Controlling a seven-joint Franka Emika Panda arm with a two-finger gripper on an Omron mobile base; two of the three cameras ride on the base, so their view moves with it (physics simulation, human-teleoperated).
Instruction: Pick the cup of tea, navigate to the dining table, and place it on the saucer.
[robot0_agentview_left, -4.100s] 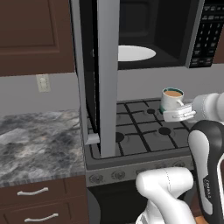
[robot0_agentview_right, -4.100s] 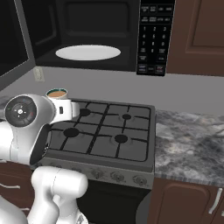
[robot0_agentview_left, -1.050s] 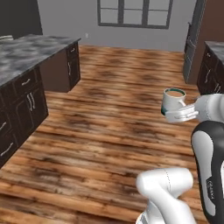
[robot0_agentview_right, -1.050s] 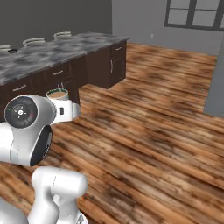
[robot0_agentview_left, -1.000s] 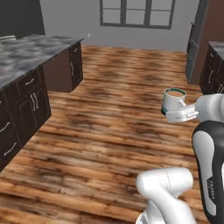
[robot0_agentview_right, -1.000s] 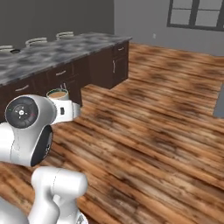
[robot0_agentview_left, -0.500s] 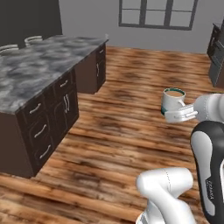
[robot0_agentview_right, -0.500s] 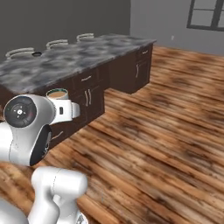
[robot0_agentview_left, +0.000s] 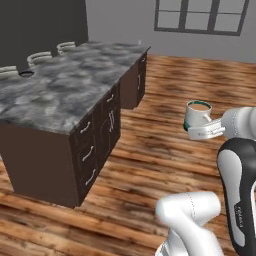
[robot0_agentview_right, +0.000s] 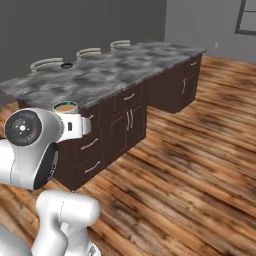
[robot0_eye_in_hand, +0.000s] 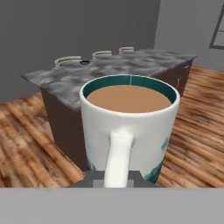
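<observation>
The cup of tea (robot0_agentview_left: 198, 114) is white with a dark green band at its base and light brown liquid inside. It hangs upright over the wooden floor, with my gripper (robot0_agentview_left: 202, 131) shut on it low down at the handle side. In the right base view the cup (robot0_agentview_right: 65, 107) pokes up behind the arm's wrist, by the gripper (robot0_agentview_right: 75, 125). The hand view has the cup (robot0_eye_in_hand: 131, 127) close up, handle facing the camera, above the gripper (robot0_eye_in_hand: 116, 177). Ahead stands the dining table (robot0_agentview_left: 75, 95) with a grey marbled top and dark brown base. A small dark round dish, the saucer (robot0_agentview_left: 26, 73), lies near its far edge.
The table's (robot0_agentview_right: 115, 70) near side has drawers and doors with metal handles. Three chair backs (robot0_agentview_right: 90, 51) rise behind its far edge. Open wooden floor (robot0_agentview_left: 160, 150) lies between me and the table. A grey wall with a window (robot0_agentview_left: 200, 15) closes the room at the back.
The whole picture has shifted as the base drove and turned: the table now stands further right, with more of it in view. The cup stays upright in the shut gripper, in the same place relative to the arm.
</observation>
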